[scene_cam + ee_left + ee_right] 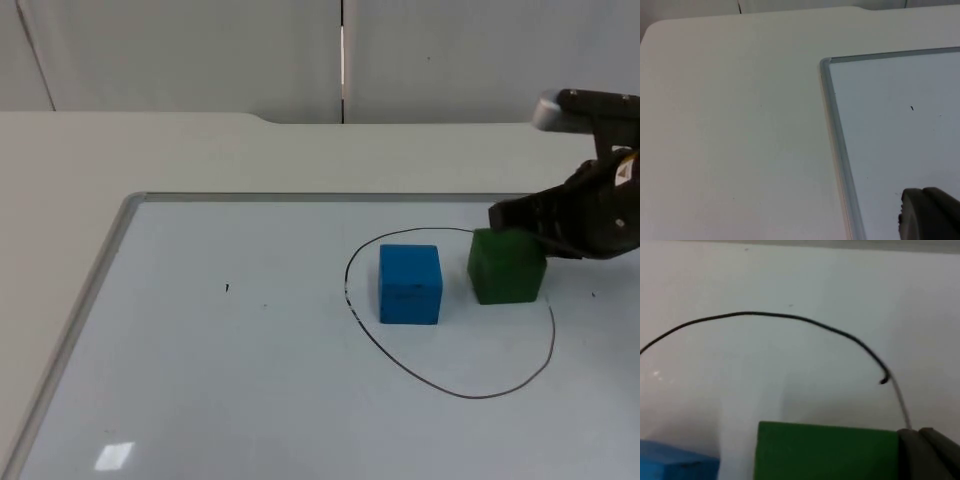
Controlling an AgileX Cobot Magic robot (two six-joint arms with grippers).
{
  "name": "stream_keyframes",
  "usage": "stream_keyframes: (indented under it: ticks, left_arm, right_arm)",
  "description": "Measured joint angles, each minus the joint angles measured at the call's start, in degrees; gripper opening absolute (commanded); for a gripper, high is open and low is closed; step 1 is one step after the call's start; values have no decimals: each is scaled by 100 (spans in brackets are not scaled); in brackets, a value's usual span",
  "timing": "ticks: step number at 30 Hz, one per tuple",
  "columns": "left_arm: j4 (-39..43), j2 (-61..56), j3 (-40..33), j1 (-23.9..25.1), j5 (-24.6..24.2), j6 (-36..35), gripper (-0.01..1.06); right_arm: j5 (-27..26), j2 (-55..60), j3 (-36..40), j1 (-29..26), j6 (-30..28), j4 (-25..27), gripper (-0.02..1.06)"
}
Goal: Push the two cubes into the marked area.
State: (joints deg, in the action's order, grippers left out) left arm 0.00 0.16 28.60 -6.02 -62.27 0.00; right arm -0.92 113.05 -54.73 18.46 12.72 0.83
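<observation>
A blue cube (410,285) sits inside the black drawn loop (455,390) on the whiteboard. A green cube (507,266) stands just to its right, also within the loop, near the line's upper right part. My right gripper (512,217) reaches in from the right and rests against the green cube's far upper right edge. In the right wrist view the green cube (825,452) lies close in front, one black fingertip (927,455) pressed to its side, with the blue cube (675,462) on the left and the loop (765,316) curving past. A left fingertip (930,215) shows against the board's white surface.
The whiteboard has a grey metal frame (105,270) along its left and far edges; its corner (826,64) appears in the left wrist view. Cream table surface (150,150) surrounds it. A small black mark (226,288) lies on the board's left half.
</observation>
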Motion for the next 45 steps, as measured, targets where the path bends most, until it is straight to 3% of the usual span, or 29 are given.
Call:
stream_keyframes:
  ticks: [6,15,24,31,42,45]
  left_arm:
    - [0,0,0,0,0,0,0]
    - [0,0,0,0,0,0,0]
    - [0,0,0,0,0,0,0]
    - [0,0,0,0,0,0,0]
    - [0,0,0,0,0,0,0]
    - [0,0,0,0,0,0,0]
  right_arm:
    - [-49,0,0,261,0,-39,0]
    - [-13,13,0,236,-87,-39,0]
    - [785,-538,0,-32,-542,-39,0]
    - [1489,-2091,0,-162,-924,-123,0]
    - [2139,-4531,0,-162,-1016,-187,0]
    - [2535,-5379,0,-162,-1158,-187,0]
